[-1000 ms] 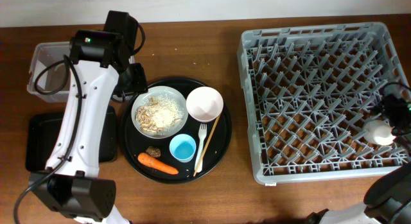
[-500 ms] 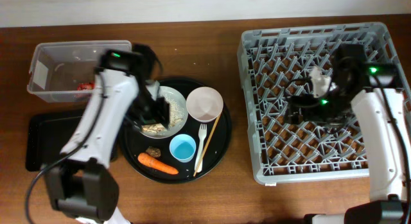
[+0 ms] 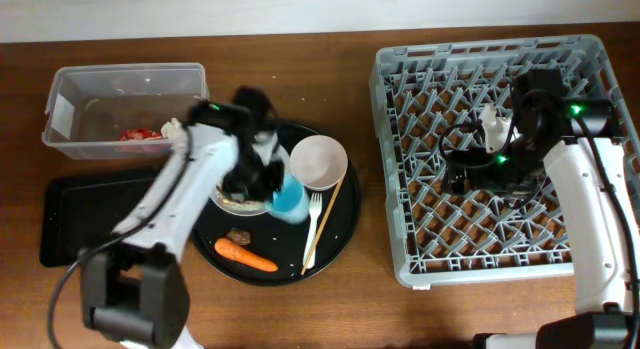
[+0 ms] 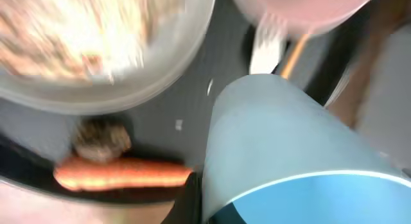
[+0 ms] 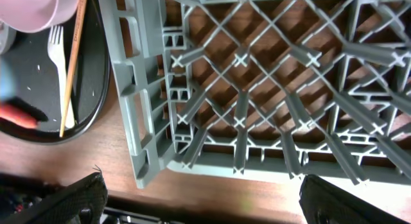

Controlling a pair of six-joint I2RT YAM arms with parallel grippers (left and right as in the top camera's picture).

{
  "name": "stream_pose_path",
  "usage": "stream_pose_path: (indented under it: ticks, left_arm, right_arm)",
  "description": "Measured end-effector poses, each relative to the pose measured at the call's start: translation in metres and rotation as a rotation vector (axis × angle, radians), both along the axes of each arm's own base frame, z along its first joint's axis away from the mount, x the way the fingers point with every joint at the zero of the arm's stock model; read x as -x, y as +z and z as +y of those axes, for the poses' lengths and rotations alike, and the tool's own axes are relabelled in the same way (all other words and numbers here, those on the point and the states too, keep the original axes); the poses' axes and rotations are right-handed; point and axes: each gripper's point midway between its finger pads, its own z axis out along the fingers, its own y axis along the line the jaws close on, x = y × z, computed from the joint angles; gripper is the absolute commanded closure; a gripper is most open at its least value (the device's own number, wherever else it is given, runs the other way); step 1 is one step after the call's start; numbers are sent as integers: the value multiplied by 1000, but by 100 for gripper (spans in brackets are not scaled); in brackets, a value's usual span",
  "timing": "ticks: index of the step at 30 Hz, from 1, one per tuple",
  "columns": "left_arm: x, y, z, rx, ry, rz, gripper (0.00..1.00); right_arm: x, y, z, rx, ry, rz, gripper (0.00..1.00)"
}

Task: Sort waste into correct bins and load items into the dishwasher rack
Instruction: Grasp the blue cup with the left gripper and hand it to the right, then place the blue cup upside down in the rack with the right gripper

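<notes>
My left gripper (image 3: pixel 282 189) is shut on the small light-blue cup (image 3: pixel 290 197) over the round tray; the cup (image 4: pixel 289 153) fills the left wrist view beside one dark finger (image 4: pixel 189 201). Around it lie the grey plate-bowl of food scraps (image 4: pixel 96 44), half hidden under my arm from overhead, the pink bowl (image 3: pixel 318 161), white fork (image 3: pixel 316 211), chopstick (image 3: pixel 326 221), carrot (image 3: pixel 245 256) and brown lump (image 3: pixel 238 235). My right gripper (image 5: pixel 205 208) hangs open and empty over the dishwasher rack (image 3: pixel 500 219).
The clear tub (image 3: pixel 125 89) at the back left holds the red wrapper (image 3: pixel 140 135). The shallow black tray (image 3: pixel 80 219) lies in front of it. The round black tray (image 3: pixel 345 224) sits between the bins and the rack, whose near corner (image 5: pixel 144 153) stands close to the table edge.
My left arm swung from the clear tub to the round tray, shut on the light-blue cup and moved it up the tray. The right arm moved from the rack's right edge to its middle.
</notes>
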Motion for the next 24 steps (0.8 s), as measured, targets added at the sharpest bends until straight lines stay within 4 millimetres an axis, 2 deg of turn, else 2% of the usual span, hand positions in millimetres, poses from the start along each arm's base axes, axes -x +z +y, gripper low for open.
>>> stream_pose_path:
  ticks: [1,2,3,5,6,8,12,16,19,22,24]
  left_arm:
    - [-22,29,-4,107,-10,-91,100]
    - [-41,54,-12,234,-34,-178,100]
    - [-64,89,-22,408,-75,-307,100]
    - [-83,134,-50,709,-185,-468,100]
    - [-76,164,-69,911,-271,-507,100]
    - [-56,196,-91,1124,-376,-506,100]
    - [-25,215,-121,1277,-488,-445,100]
    - [-20,217,-126,1291,-503,-433,100]
    - [-17,217,-129,1293,-510,-427,100]
    - [-17,217,-129,1293,-510,-427,100]
    - [-17,217,-129,1294,-510,-427,100]
  right_arm:
    - [-5,2,2,-25,-4,-22,1]
    - [-18,7,11,-112,5,-85,2]
    - [-26,14,19,-193,24,-129,1]
    - [-30,42,56,-445,219,-264,1]
    - [-27,59,77,-558,329,-338,1]
    - [-24,84,109,-711,492,-461,1]
    - [-24,121,142,-885,675,-661,1]
    - [-18,155,150,-1068,733,-769,1]
    - [-10,161,158,-1119,758,-763,0]
    - [2,163,176,-1156,817,-740,7]
    - [2,164,177,-1158,826,-747,14]
